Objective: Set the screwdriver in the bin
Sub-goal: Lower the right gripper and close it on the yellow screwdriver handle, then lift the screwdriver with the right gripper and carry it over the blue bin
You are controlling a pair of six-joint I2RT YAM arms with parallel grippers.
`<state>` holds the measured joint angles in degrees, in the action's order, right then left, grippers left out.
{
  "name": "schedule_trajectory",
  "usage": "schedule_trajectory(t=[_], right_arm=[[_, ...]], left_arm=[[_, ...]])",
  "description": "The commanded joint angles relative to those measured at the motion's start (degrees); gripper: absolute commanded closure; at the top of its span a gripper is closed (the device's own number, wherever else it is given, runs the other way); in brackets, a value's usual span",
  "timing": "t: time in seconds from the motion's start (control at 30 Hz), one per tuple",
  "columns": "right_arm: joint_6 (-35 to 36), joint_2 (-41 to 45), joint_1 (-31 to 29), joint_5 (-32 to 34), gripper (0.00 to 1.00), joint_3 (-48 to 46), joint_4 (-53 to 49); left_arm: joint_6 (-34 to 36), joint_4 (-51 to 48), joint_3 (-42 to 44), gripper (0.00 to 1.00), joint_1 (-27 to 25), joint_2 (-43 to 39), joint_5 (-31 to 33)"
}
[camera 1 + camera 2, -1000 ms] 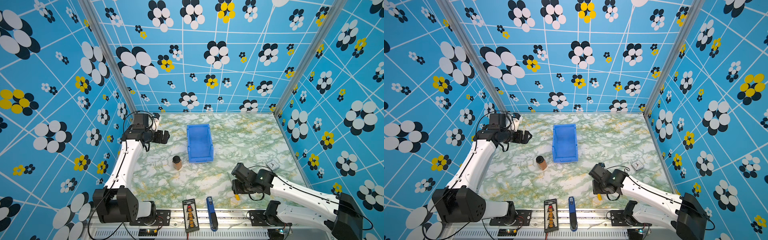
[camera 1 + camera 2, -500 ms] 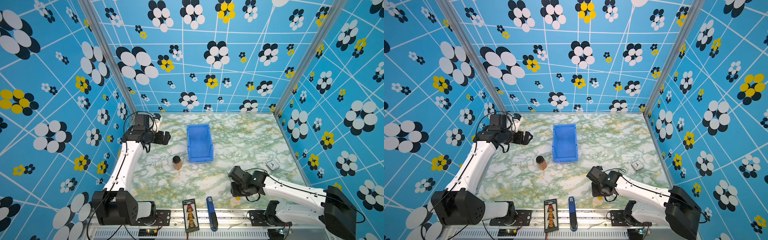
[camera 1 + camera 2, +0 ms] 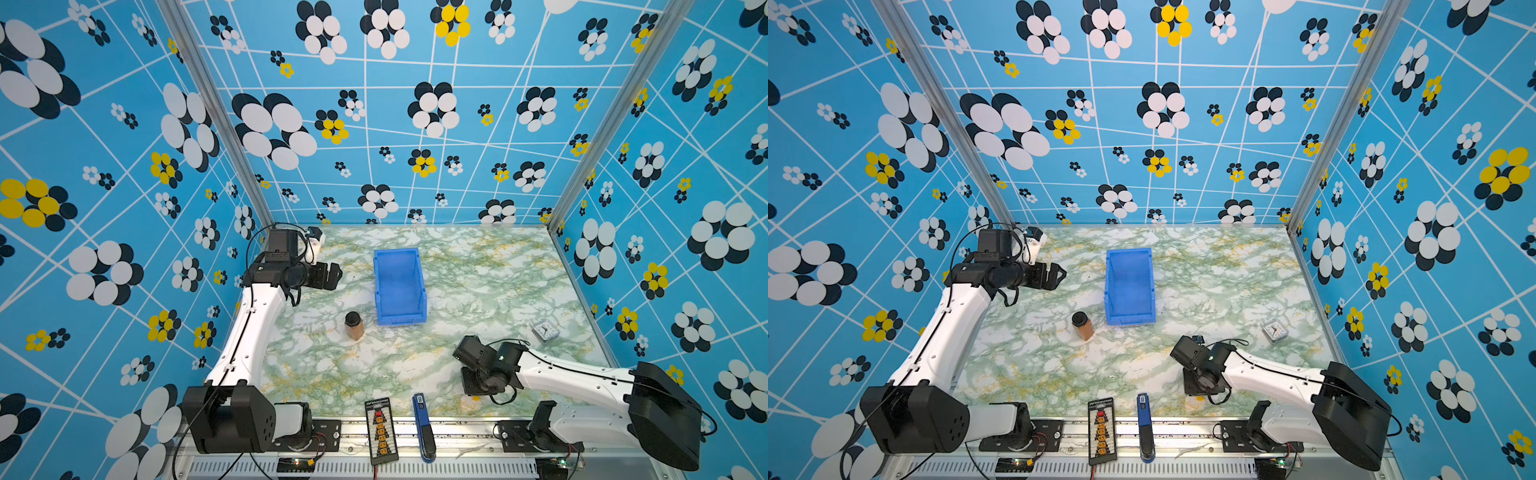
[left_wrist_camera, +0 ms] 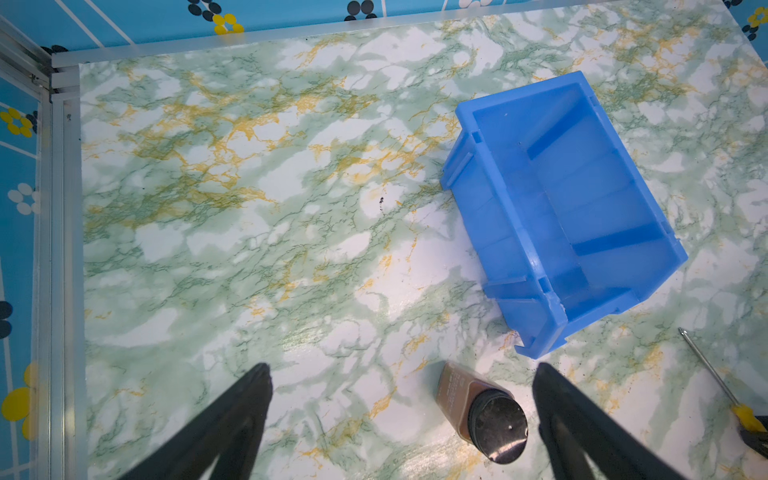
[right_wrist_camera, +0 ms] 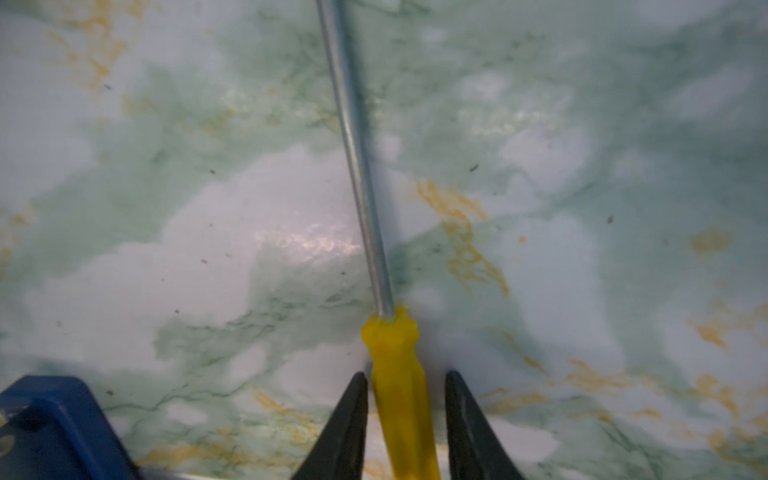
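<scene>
Right pincer lowered, parted astride screwdriver handle, clear only in wrist view, left pincer spread.

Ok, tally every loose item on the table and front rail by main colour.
Blue: 2 (bright blue plastic bin, blue-and-black pen-like tool)
Yellow: 1 (yellow-handled screwdriver with silver shaft)
Brown: 1 (brown jar with black lid)
White: 1 (small white-faced square clock)
Black: 1 (black rectangular connector board)
Total: 6
</scene>
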<state>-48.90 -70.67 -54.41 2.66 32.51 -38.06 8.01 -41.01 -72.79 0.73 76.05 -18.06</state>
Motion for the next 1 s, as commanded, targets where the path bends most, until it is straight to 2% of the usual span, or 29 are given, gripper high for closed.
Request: schedule_trajectory(t=[0.0, 0.07, 0.13, 0.27, 0.53, 0.7, 0.97], right_arm=[[0.0, -1.1, -0.6, 0.8, 0.70, -0.7, 0.1], [0.0, -1.4, -0.8, 1.0, 0.73, -0.7, 0.1], [0.0, -1.6, -0.9, 1.1, 0.81, -0.7, 0.1], [0.2, -1.1, -1.1, 1.6, 0.87, -0.5, -0.1], [0.0, 4.0, -1.3, 3.4, 0.92, 3.2, -4.2], [0.5, 6.5, -1.3, 4.2, 0.92, 7.9, -7.4], [7.9, 0.3, -1.3, 8.4, 0.90, 24.7, -12.9]], left_arm=[[0.3, -1.1, 1.0, 0.01, -0.4, -1.7, -1.1], [0.4, -1.2, 1.0, 0.01, -0.4, -1.8, -1.1], [0.5, -1.4, 0.9, 0.01, -0.4, -1.9, -1.0], [1.0, -1.9, 0.3, 0.01, -0.4, -2.4, -0.9], [1.5, -2.2, -1.2, 0.01, -0.4, -2.6, -0.7], [1.6, -2.1, -1.5, 0.01, -0.5, -2.6, -1.1], [1.7, -2.5, -1.2, 0.01, -0.6, -3.8, -1.7]])
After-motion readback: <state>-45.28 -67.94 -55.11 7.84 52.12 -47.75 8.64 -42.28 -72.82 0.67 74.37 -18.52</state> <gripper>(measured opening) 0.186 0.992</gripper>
